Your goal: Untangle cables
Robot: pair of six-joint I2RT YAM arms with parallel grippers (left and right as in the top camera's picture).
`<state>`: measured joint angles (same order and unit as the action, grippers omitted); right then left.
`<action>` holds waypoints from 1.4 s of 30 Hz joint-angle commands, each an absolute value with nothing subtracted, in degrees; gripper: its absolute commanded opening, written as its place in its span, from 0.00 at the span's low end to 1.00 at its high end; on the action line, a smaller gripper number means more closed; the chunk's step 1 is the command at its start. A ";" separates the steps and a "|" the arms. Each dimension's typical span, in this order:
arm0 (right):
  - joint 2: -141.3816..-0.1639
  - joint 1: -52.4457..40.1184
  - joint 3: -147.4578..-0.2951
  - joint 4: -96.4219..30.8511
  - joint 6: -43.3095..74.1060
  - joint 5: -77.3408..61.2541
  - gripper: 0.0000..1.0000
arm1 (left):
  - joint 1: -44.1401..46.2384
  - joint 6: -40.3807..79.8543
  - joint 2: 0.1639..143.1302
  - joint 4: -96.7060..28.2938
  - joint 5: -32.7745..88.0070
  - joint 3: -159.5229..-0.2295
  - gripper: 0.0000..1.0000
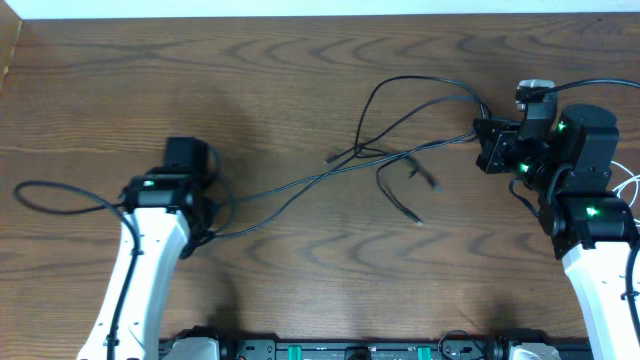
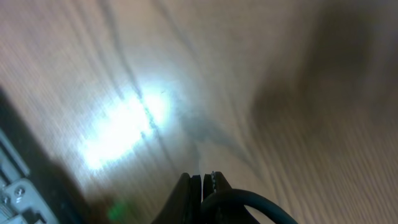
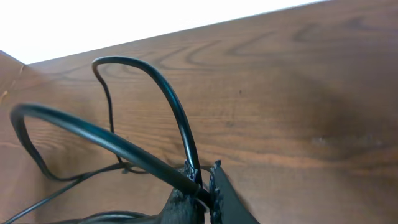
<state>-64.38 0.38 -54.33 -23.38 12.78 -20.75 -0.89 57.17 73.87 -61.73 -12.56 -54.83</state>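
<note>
Table (image 1: pixel 300 60): dark grained wood, smooth. Cables (image 3: pixel 173 107): glossy black plastic sheath.

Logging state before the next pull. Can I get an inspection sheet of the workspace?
Surface: wooden table, dark grain; glare patch in the left wrist view.
Job's things: black cables loosely crossed right of centre, strands running to both grippers; thin white cord at the right edge, mostly hidden.
Clutter: nothing seen.
Grippers: left gripper and right gripper each shut on black cable.
Cables: thick arm cord loops left of the left arm.
Surroundings: white strip beyond the far table edge.
</note>
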 commanded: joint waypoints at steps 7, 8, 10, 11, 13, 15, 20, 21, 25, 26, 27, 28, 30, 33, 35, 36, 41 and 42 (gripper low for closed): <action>-63.77 3.77 -55.48 -25.80 21.21 2.92 0.01 | -18.39 55.79 74.11 -63.59 -10.31 -54.59 0.08; -63.77 3.75 -55.48 -25.91 21.19 3.11 0.01 | -19.79 54.30 74.11 -62.96 -7.33 -54.59 0.08; -63.77 3.75 -55.48 -26.02 21.21 3.09 0.01 | -22.20 50.35 74.11 -61.19 -0.45 -54.59 0.08; -63.77 3.75 -55.48 -26.06 21.21 3.09 0.01 | -23.20 48.36 74.11 -60.23 3.20 -54.59 0.08; -63.77 3.75 -55.48 -26.17 21.23 3.09 0.01 | -24.95 45.23 74.11 -58.22 10.92 -54.59 0.08; -63.77 3.70 -55.48 -26.26 21.23 3.11 0.01 | -26.00 43.27 74.11 -56.49 16.78 -54.59 0.08; -63.75 3.70 -55.48 -27.99 23.70 9.78 0.01 | -26.94 42.63 74.11 -54.48 20.25 -54.59 0.08; -63.77 3.70 -55.48 -28.80 24.91 12.16 0.01 | -27.05 42.63 74.11 -54.35 20.10 -54.59 0.08; -63.77 3.70 -55.44 -31.00 28.60 18.76 0.01 | -27.62 42.63 74.11 -53.30 19.88 -54.59 0.08; -63.77 3.70 -55.44 -31.05 28.71 19.16 0.01 | -27.88 42.65 74.11 -52.77 19.77 -54.59 0.08; -63.77 3.70 -55.44 -30.98 28.73 19.07 0.02 | -28.08 42.65 74.11 -52.47 19.66 -54.59 0.08; -63.77 3.64 -55.44 -30.92 28.71 18.17 0.02 | -28.25 42.65 74.11 -52.14 19.64 -54.59 0.08; -63.79 3.64 -55.37 -30.63 28.71 14.06 0.01 | -28.32 42.68 74.11 -51.57 19.70 -54.59 0.07; -64.29 2.96 -55.31 -29.61 28.67 6.02 0.02 | -28.32 42.39 74.11 -51.55 20.21 -54.59 0.08; -64.99 1.61 -55.31 -28.97 28.67 2.79 0.02 | -28.27 39.92 74.11 -51.46 22.48 -54.59 0.08; -65.49 0.58 -55.29 -28.62 28.64 2.13 0.02 | -28.25 38.44 74.11 -51.44 23.81 -54.59 0.08; -67.81 -4.21 -55.29 -27.38 25.52 2.22 0.01 | -28.16 28.73 74.11 -50.83 32.42 -54.59 0.54; -68.05 -4.86 -55.29 -27.22 25.41 2.22 0.01 | -28.16 27.22 74.11 -50.85 34.06 -54.59 0.61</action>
<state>-67.35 -3.07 -54.33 -27.59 27.20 2.09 -27.88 34.72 73.87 -50.81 28.49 -54.83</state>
